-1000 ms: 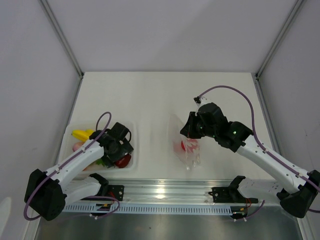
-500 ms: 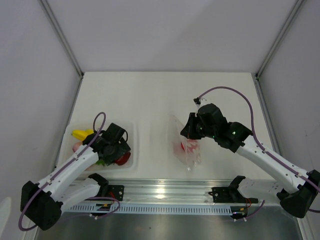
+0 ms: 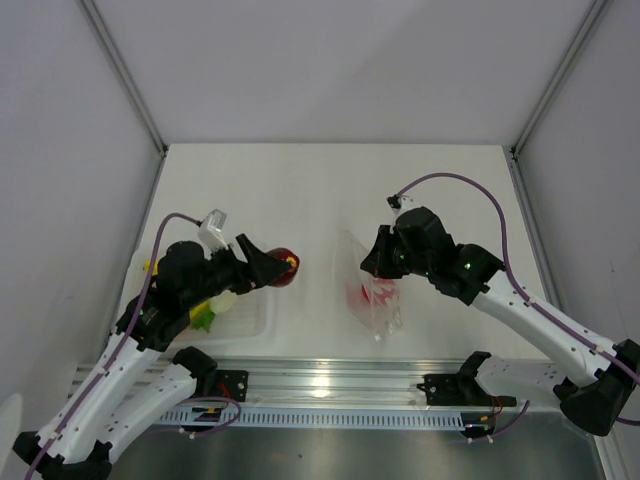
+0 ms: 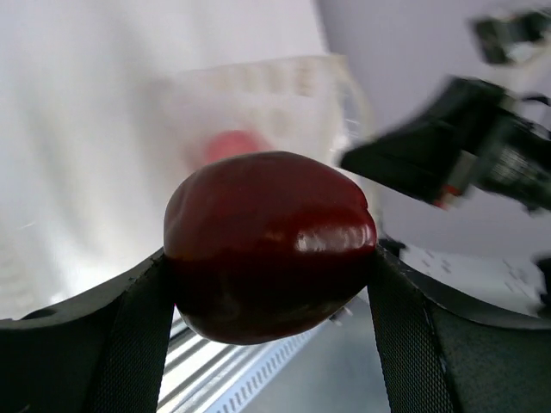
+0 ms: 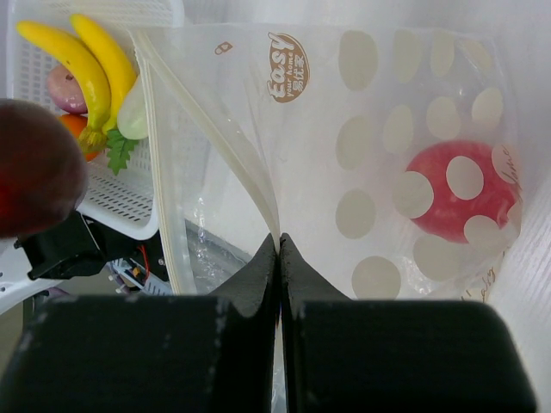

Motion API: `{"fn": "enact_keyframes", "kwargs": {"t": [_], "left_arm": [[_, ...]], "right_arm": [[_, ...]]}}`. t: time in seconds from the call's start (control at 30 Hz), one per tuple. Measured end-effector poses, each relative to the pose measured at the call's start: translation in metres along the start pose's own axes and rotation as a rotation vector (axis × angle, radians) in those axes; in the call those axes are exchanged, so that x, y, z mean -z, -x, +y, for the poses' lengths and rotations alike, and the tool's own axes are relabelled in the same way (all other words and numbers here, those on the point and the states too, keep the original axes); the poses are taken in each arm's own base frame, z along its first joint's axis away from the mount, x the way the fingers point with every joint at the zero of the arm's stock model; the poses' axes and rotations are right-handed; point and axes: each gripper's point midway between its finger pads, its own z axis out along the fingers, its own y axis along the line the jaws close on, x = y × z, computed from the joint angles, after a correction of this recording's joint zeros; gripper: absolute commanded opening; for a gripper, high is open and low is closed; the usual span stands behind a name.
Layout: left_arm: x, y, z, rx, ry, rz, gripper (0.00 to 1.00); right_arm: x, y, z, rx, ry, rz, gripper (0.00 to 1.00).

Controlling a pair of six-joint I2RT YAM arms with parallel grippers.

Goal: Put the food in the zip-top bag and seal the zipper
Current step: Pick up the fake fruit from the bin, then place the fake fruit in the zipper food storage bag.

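Note:
My left gripper (image 3: 277, 268) is shut on the dark red-purple round food (image 3: 286, 266), held in the air between the tray and the zip-top bag (image 3: 374, 305). In the left wrist view that fruit (image 4: 269, 245) fills the space between both fingers. My right gripper (image 5: 277, 245) is shut on the upper lip of the bag (image 5: 379, 112), lifting it so the mouth gapes toward the tray. The zipper (image 5: 228, 155) runs along that lip, unsealed. A red apple (image 5: 448, 194) lies inside the bag. Banana (image 5: 86, 64), white radish (image 5: 131, 116) and an orange piece (image 5: 73, 125) stay in the tray.
The white perforated tray (image 3: 252, 318) sits at the near left of the table. A metal rail (image 3: 330, 385) runs along the near edge with both arm bases. White walls and frame posts (image 3: 125, 75) enclose the table on three sides.
The left gripper closed on the dark red fruit in the tray, lifted it out and carried it right toward the bag. The right gripper and bag have not moved.

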Motion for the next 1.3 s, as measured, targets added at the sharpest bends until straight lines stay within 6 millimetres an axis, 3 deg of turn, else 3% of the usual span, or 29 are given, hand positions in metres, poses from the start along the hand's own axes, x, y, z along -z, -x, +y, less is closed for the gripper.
{"fn": "enact_keyframes", "kwargs": {"t": [0.13, 0.27, 0.43, 0.67, 0.93, 1.1, 1.17, 1.3], "left_arm": [[-0.004, -0.011, -0.056, -0.085, -0.263, 0.077, 0.01], [-0.013, -0.032, -0.088, -0.143, -0.388, 0.183, 0.01], [-0.028, -0.053, -0.106, -0.168, -0.456, 0.265, 0.01], [-0.030, -0.057, -0.134, -0.182, -0.597, 0.261, 0.01], [-0.041, -0.064, -0.138, -0.174, -0.611, 0.275, 0.05], [-0.054, -0.075, -0.119, -0.153, -0.504, 0.300, 0.15], [-0.058, -0.079, -0.108, -0.146, -0.458, 0.306, 0.26], [-0.065, -0.086, -0.087, -0.140, -0.372, 0.321, 0.36]], "right_arm": [[-0.001, 0.000, 0.000, 0.000, 0.000, 0.001, 0.00], [-0.002, 0.003, 0.005, -0.001, 0.006, 0.000, 0.00], [0.000, 0.007, 0.010, -0.011, 0.016, -0.009, 0.00], [0.000, 0.009, 0.014, -0.014, 0.026, -0.012, 0.00], [-0.001, 0.009, 0.014, -0.025, 0.024, -0.008, 0.00], [0.001, 0.012, 0.016, -0.031, 0.024, -0.016, 0.00], [0.003, 0.015, 0.019, -0.031, 0.032, -0.025, 0.00], [0.007, 0.020, 0.023, -0.038, 0.046, -0.039, 0.00]]}}
